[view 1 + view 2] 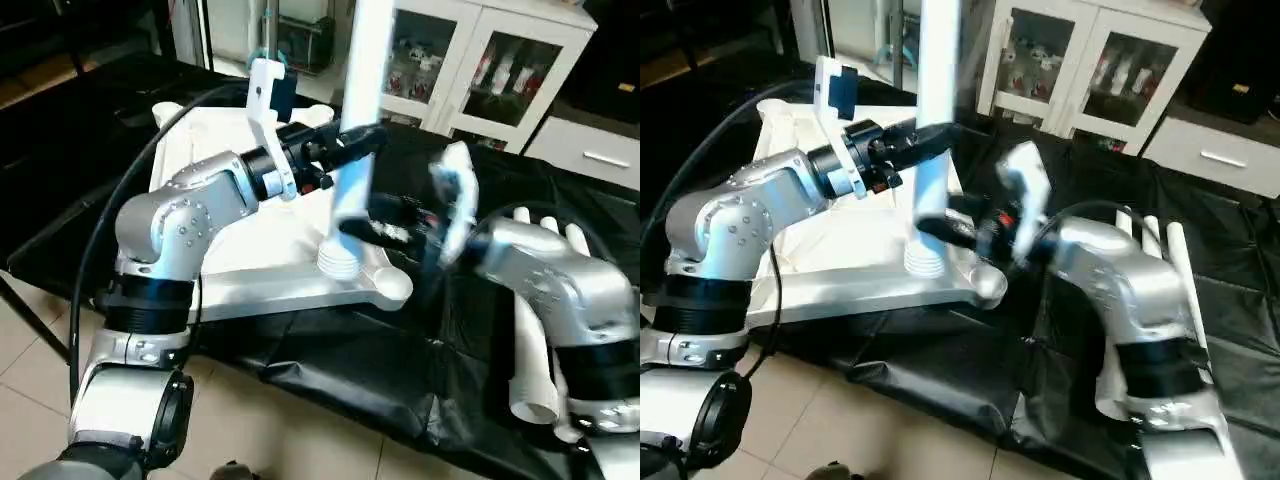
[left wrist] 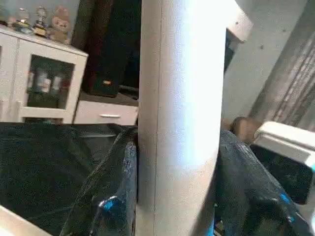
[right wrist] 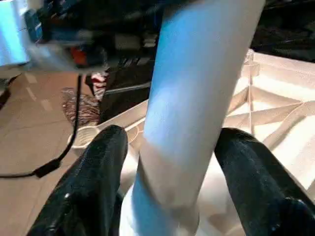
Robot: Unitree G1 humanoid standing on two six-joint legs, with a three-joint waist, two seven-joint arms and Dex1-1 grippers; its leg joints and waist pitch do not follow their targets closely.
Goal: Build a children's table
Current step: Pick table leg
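bench (image 1: 330,370): draped in black cover | cabinet (image 1: 470,70): white, glass-doored, set behind bench, small items seen inside | floor (image 1: 280,440): pale tiles

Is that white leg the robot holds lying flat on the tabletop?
No, the leg stands upright, its lower end at a corner socket of the tabletop.

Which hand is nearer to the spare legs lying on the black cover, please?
Right. The right hand works at the upright leg, beside the spare legs; the left hand grips that leg higher, farther away.
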